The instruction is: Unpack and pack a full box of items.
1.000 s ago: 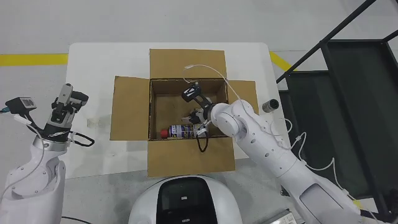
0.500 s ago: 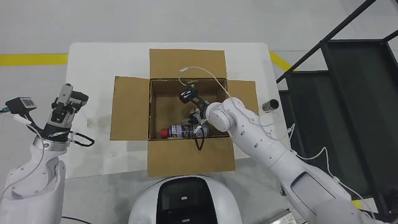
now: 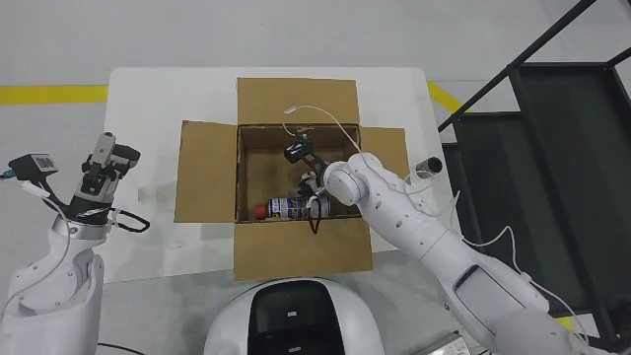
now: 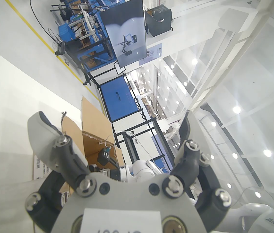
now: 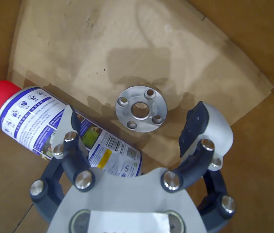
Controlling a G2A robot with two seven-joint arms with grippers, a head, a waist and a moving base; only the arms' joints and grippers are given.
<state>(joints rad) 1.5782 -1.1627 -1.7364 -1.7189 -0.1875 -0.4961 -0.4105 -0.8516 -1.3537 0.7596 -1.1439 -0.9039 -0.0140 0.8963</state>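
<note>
An open cardboard box sits mid-table with its flaps spread. On its floor lies a spray can with a red cap, along the near wall. Beside the can rests a round metal flange with several holes. My right gripper is down inside the box, open, its fingers straddling the flange from above without touching it; one finger overlaps the can in view. My left gripper is open and holds nothing, raised off the table's left side, pointing slightly upward, away from the box.
A white table carries the box, with bare surface around it. A small dark cylinder lies near the table's right edge. Black metal stairs stand to the right of the table. A white cable loops off the right wrist.
The right arm has shifted slightly left and deeper into the box, over the flange. The left arm has kept still.
</note>
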